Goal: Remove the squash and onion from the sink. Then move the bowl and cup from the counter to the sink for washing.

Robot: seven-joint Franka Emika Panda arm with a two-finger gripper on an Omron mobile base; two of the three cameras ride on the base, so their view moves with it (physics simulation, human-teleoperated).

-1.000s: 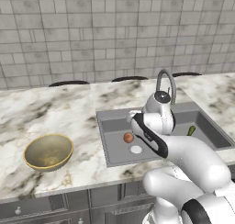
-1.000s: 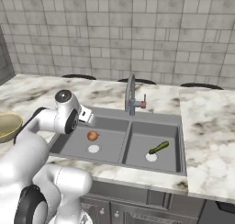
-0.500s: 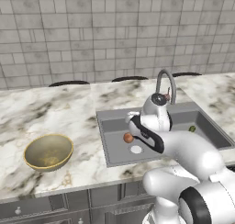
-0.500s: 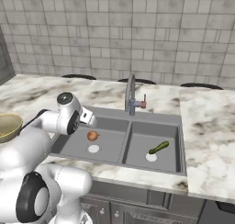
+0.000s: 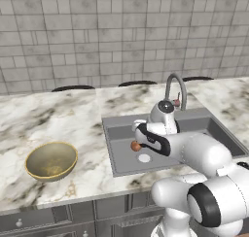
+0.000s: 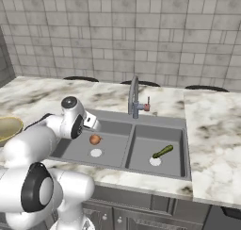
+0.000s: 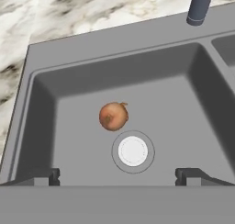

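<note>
Hand view: we look down into the left basin of the sink (image 7: 41, 76), with the onion (image 7: 113, 116) just at 11 o'clock of the white drain (image 7: 133, 151) and apart from every wall.
Claw: our gripper (image 7: 118, 176) stands spread wide with nothing between its tips; the onion sits above the gap and a little toward 11 o'clock of its middle.
Step in hand: we judge we are lining up over the onion, the first thing to lift out.
How to do it well: we should shift slightly so the bulb is centred between the tips, come straight down, and close low on its round body, since it may roll toward the drain if one tip nudges it first.
Squash (image 6: 162, 151): in the right base view it lies in the right basin, at 1 o'clock of that drain, untouched.
Bowl (image 5: 51, 160): in the left base view it rests on the counter (image 5: 58, 114), at 9 o'clock of the sink and well apart from it.
Faucet (image 6: 134, 97): it stands behind the divider; we should keep the wrist clear of it on the lift.
Cup: we cannot place it.
</note>
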